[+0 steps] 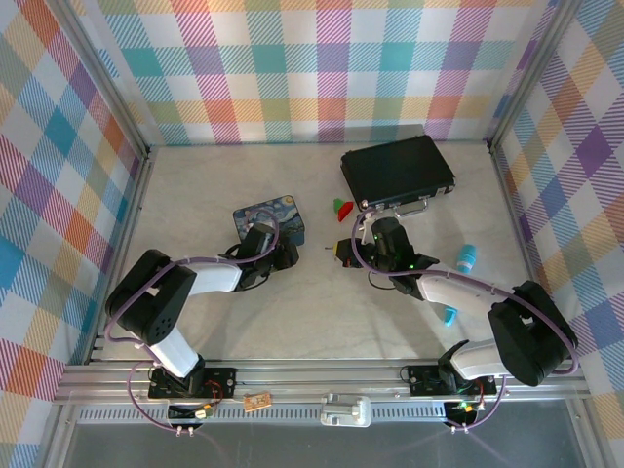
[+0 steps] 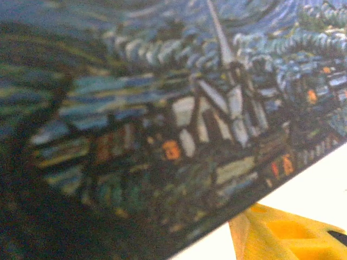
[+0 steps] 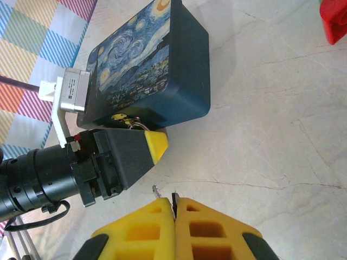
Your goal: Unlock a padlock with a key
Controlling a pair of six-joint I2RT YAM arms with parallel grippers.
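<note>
In the right wrist view my right gripper [image 3: 174, 201] has its yellow fingers pressed together on the key [image 3: 156, 190]. The key's slim grey tip sticks out to the left above the table. From above, that gripper [image 1: 341, 250] points left toward the blue starry tin [image 1: 270, 216]. My left gripper [image 1: 276, 255] sits against the tin's near side with its fingers apart. One yellow fingertip [image 3: 157, 146] is near the camera. The padlock's silvery shackle [image 3: 136, 124] peeks out between the fingers beside the tin [image 3: 162, 70]; its body is hidden. The left wrist view has the tin's painting [image 2: 162, 119] and one fingertip [image 2: 282, 233].
A black case [image 1: 398, 168] lies at the back right, with a small red-and-green piece [image 1: 343, 208] in front of it. Two cyan items [image 1: 468, 257] [image 1: 449, 315] lie by the right arm. Plaid walls close in three sides.
</note>
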